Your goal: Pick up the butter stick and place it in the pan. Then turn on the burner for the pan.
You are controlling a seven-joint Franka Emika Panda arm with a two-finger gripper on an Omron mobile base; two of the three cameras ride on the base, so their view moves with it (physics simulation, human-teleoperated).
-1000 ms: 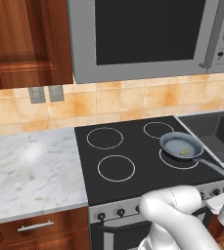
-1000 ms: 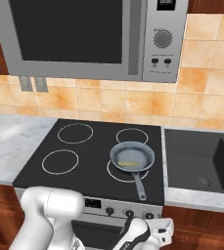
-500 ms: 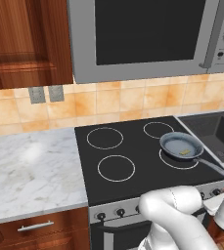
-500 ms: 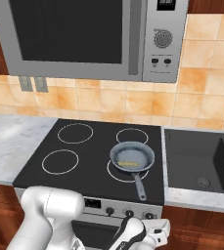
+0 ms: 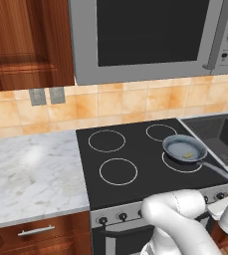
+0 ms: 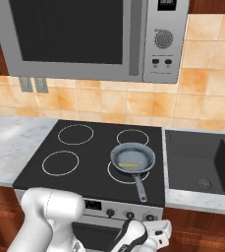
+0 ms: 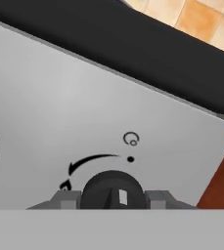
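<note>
The blue-grey pan (image 5: 184, 148) (image 6: 132, 158) sits on the front right burner (image 5: 177, 169) (image 6: 118, 177) of the black cooktop, its thin handle pointing to the front. The pale-yellow butter stick (image 5: 187, 155) (image 6: 128, 165) lies inside the pan. My gripper (image 7: 112, 197) is down at the stove's grey front panel (image 7: 59, 107). Its fingers (image 7: 67, 197) press both sides of a dark round knob (image 7: 112, 188), under a curved arrow and a burner mark. From the right base view the hand (image 6: 155, 230) sits just below the rightmost knob (image 6: 149, 217).
Three smaller burner rings (image 5: 106, 140) mark the cooktop. A microwave (image 5: 150, 35) hangs above. Marble counter (image 5: 26, 169) lies to the left, and a dark sink (image 6: 197, 162) to the right. More knobs (image 5: 121, 216) line the stove front. My white arm (image 6: 50, 216) crosses before the oven.
The hand has crept slightly up and in toward the stove's front panel. Pan and butter stick have not moved.
</note>
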